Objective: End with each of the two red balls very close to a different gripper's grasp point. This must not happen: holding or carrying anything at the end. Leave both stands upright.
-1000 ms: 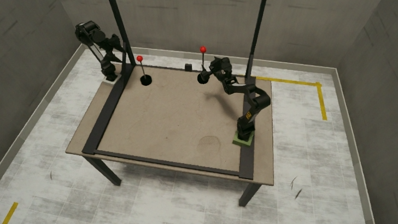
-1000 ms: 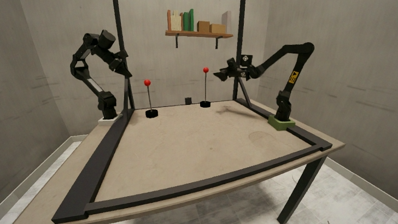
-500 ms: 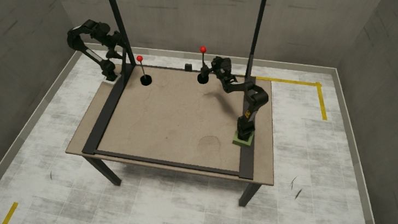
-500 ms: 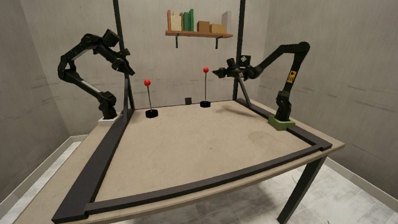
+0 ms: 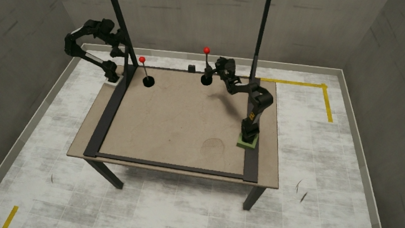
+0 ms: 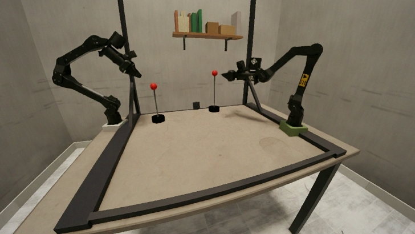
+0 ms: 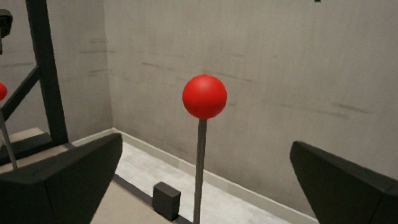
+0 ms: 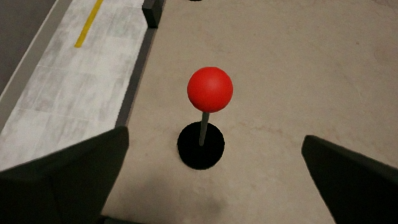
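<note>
Two red balls top thin rods on round black bases, both upright at the back of the table. My left gripper [image 6: 224,75] is open, level with the taller stand's ball [image 6: 214,72] and a short gap to its right. In the left wrist view that ball [image 7: 204,96] sits ahead, between the open fingers. My right gripper [image 6: 138,74] is open, above and to the left of the shorter stand's ball [image 6: 153,86], pointing down at it. In the right wrist view this ball [image 8: 210,89] and its base [image 8: 200,145] lie ahead between the fingers.
A small black box [image 6: 196,104] sits on the back edge between the stands. Two tall black posts [image 6: 125,43] [image 6: 249,43] with braces rise at the back corners, close to each gripper. A raised black frame [image 6: 110,150] borders the table. A wall shelf [image 6: 207,35] hangs behind.
</note>
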`<state>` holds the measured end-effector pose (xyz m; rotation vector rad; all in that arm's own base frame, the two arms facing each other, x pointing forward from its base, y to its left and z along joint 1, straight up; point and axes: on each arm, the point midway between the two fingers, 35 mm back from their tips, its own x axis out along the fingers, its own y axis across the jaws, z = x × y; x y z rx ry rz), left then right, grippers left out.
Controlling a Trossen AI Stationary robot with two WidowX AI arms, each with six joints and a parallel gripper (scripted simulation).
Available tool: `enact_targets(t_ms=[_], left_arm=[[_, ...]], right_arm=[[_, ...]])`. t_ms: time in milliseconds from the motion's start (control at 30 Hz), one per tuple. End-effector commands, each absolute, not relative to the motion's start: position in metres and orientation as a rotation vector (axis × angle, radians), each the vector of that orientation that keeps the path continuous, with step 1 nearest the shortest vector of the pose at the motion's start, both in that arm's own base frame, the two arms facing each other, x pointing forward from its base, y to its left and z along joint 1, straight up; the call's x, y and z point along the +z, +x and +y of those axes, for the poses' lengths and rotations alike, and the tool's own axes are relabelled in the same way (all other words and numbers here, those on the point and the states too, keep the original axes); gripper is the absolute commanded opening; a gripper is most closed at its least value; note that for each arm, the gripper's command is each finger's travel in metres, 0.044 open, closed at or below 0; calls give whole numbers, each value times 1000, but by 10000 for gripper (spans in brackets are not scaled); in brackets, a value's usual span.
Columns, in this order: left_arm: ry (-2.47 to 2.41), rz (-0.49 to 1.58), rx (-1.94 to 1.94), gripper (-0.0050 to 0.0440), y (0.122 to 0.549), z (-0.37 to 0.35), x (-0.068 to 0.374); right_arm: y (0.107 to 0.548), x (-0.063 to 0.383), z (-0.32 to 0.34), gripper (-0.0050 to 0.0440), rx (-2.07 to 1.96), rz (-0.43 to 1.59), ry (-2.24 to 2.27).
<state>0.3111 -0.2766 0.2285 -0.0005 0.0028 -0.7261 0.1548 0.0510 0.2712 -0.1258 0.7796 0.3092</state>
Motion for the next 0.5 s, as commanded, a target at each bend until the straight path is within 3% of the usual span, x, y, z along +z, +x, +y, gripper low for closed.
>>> enact_targets(t_ms=[0, 467], left_arm=[[-8, -22, -728, 440, 311, -277, 239], [-9, -24, -728, 440, 316, -283, 241]], right_arm=[[155, 276, 51, 440, 302, 766, -122], [162, 265, 54, 440, 304, 782, -126]])
